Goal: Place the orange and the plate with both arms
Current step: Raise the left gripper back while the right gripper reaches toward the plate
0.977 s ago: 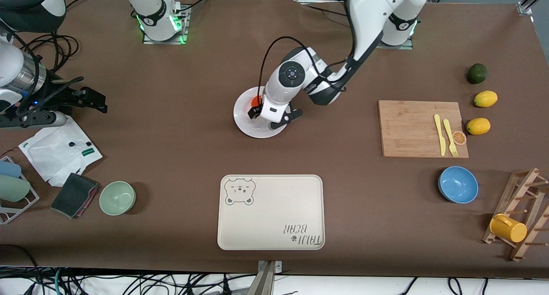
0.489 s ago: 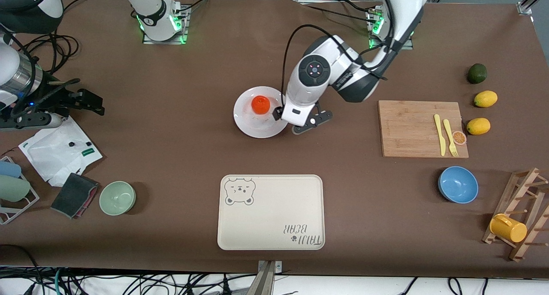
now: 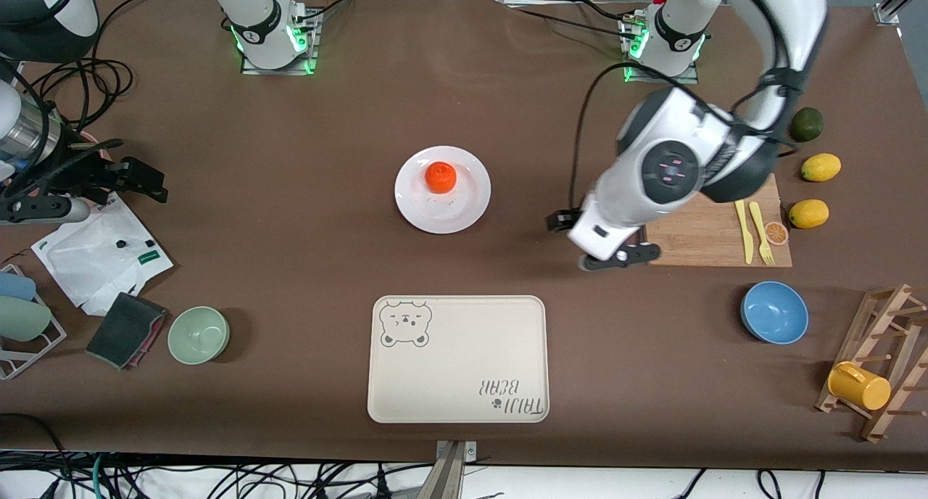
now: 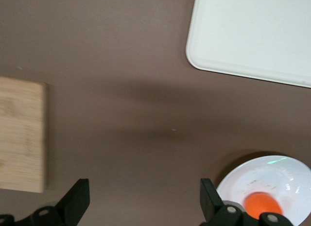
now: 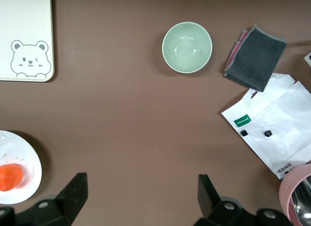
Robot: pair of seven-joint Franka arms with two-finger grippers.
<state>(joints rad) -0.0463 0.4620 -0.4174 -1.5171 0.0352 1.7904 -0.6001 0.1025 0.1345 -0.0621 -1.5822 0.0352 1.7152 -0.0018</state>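
Orange resting on plate, near the middle of the bench, well apart from both claws. Left claw up over bare bench between plate and cutting board, just beside the board's edge; fingers spread wide, holding nothing. From left wrist view: orange and plate off to one side of the claw, bear tray ahead. Right claw at the right arm's end of the bench, waiting over white paper; fingers wide apart, empty. From right wrist view: green bowl and grey cloth ahead of that claw.
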